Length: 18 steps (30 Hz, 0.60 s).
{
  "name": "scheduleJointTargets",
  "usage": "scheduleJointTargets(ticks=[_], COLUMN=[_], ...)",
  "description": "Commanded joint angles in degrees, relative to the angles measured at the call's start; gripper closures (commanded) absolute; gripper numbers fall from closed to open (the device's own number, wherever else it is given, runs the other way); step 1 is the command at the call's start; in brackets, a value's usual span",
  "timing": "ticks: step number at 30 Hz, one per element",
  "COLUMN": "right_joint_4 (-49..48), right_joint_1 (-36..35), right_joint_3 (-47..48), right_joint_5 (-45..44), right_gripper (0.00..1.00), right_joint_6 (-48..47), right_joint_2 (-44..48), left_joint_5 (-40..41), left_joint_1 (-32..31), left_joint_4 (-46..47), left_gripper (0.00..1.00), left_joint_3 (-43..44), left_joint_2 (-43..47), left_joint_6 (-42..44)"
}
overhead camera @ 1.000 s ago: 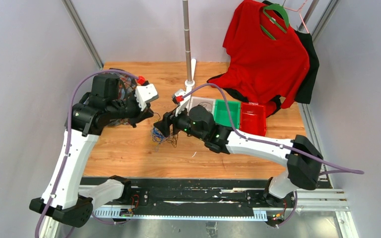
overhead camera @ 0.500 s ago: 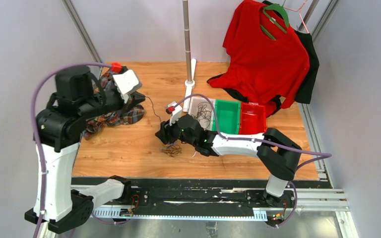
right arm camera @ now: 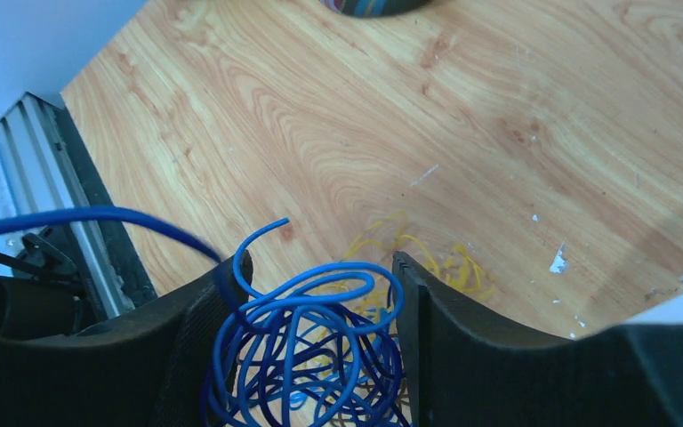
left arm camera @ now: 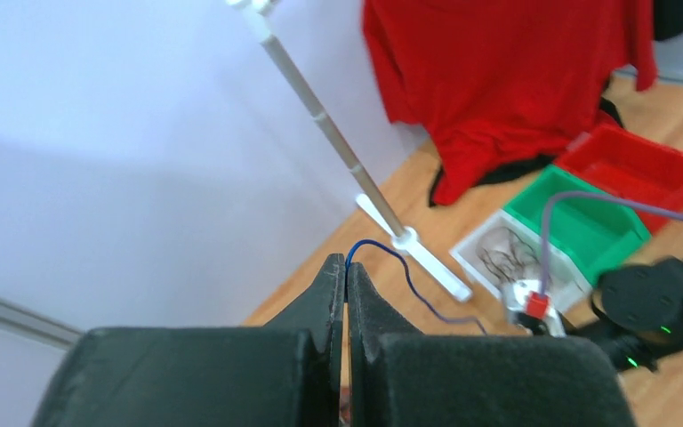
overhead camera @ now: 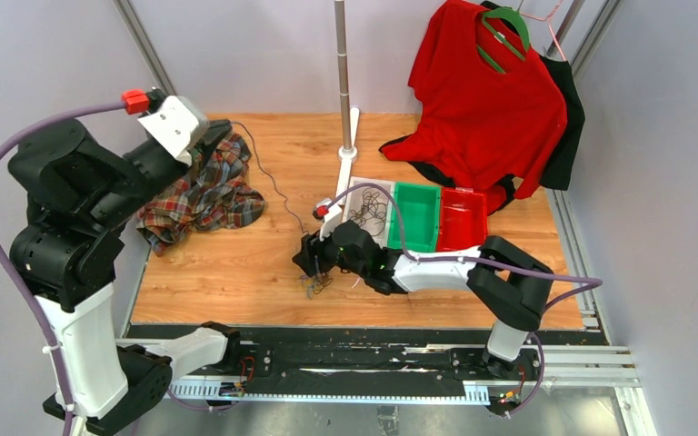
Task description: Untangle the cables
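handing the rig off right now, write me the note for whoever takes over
Left hand: shut on a blue strand, raised high over the left side of the table; the strand runs down toward the right hand.
Right hand: low at the table, jaws apart around the blue wad; whether it pinches is unclear.
Cables: yellow cables lie under and beside the wad; black cables sit in the white bin.
Done: black looks separated.
Left: free the blue strand, part blue from yellow.
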<state>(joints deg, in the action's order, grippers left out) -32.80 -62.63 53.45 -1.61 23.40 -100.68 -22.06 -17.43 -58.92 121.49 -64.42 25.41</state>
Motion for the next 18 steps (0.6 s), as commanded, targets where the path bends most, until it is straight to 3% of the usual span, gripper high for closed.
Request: scheduleJointTargets(ticks=[1,12,18], right_joint_4=[-1.9,-2.2,-2.7], right_joint_1=[-0.6,-0.5,-0.6], right_joint_3=[-0.3,-2.2,-3.2], right_joint_5=[0.8,1.6,1.2], right_gripper=[0.41,0.40,0.40], right_joint_6=[-0.4,1.0,0.9], right_joint_2=[4.5,3.4,2.8], left_joint_5=[8.6,22.8,22.4], left_joint_1=[0.1,0.0,0.0], left_joint_4=[14.7,44.2,47.7], left_gripper=[1.00,1.00,0.99], left_joint_3=[0.3,-3.3,-0.2], left_joint_2=[1.8,5.4,4.2], left_joint_6=[-3.8,-4.3,-4.2])
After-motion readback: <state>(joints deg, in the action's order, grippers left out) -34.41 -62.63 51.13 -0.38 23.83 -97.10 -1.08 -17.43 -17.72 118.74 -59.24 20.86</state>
